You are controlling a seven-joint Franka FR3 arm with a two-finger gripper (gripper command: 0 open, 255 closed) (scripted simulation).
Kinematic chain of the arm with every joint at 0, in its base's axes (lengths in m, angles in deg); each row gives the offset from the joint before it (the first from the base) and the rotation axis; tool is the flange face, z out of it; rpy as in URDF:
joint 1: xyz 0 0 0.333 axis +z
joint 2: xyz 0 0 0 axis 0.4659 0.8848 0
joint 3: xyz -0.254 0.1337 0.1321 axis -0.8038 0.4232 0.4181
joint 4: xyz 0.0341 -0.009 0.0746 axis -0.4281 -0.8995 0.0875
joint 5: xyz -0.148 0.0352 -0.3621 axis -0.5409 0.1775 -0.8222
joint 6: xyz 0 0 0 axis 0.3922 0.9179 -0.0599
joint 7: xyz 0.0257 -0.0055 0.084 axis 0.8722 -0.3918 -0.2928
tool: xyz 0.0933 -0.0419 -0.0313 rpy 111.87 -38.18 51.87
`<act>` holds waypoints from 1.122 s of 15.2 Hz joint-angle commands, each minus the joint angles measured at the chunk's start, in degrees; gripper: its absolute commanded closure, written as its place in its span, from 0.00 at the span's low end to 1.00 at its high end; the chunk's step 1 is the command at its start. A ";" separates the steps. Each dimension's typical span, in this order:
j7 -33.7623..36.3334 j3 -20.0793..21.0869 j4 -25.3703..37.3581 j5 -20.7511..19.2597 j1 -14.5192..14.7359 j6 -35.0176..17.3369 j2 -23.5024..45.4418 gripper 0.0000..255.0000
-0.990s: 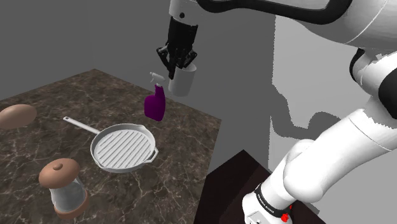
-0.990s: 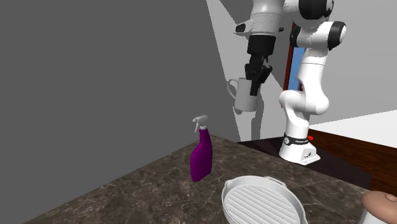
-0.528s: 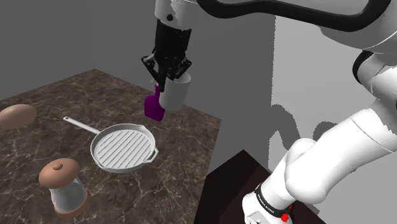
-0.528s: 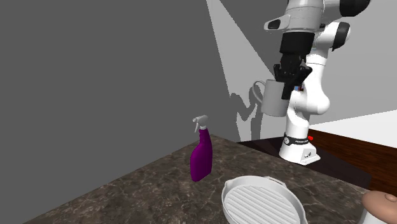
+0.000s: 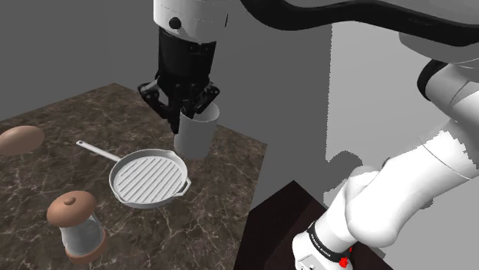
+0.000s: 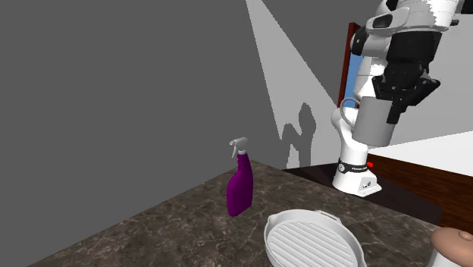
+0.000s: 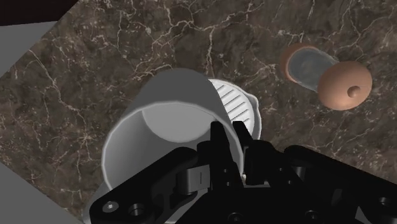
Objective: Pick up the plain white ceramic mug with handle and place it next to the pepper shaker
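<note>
White, the handled mug (image 5: 196, 138) hung above the marbled bench (image 5: 54, 115), rim pinched in the black 2-finger tool (image 5: 182, 115), a thin hold that might let it slip onto the ridged grey pan (image 5: 146, 181) near the brown-capped pepper shaker (image 5: 75, 223).

A plain, pale grey-white mug (image 5: 196, 136) hangs upright in the air above the dark marbled surface (image 5: 46, 172), mouth up. Black fingers (image 7: 218, 141) clasp its rim. Its loop handle shows on the second exterior view's left side. The pepper shaker (image 5: 75, 227) stands upright on the surface, well apart from the mug: brown domed cap with a knob, pale body, brown base.
</note>
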 commanded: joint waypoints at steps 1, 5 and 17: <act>3.63 2.25 1.69 -0.74 1.15 0.19 1.86 1.00; 10.49 6.38 5.60 -2.72 3.62 1.24 5.73 1.00; 32.75 15.16 26.68 -17.25 19.43 8.89 26.80 1.00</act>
